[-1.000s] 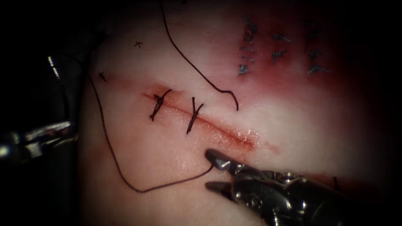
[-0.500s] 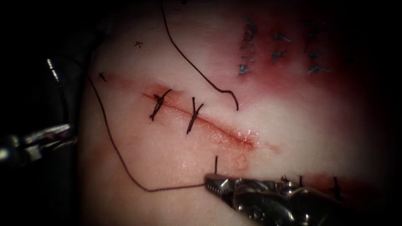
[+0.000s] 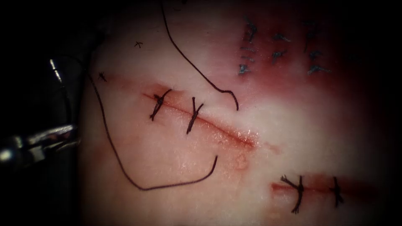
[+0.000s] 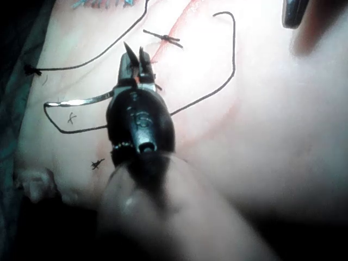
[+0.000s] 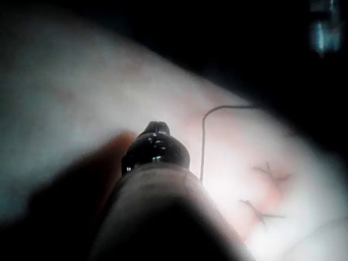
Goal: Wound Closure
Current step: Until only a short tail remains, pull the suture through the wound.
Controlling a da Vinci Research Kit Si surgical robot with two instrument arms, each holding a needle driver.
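Endoscope view: illum. is a single pool, brightest approx. centre toward 3 o'clock. Falloff is steep toward the frame edges. Dark surround (image 3: 25,33) occupies the 9 o'clock side and the 12 o'clock corners; little detail resolvable there. Left wrist view: a dark cloth-like underlay (image 4: 13,92) borders the lit work area; texture indistinct.

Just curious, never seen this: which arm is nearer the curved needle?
Left. The left tool grips the needle near one end in its fingers; the right tool sits far off across the tissue.
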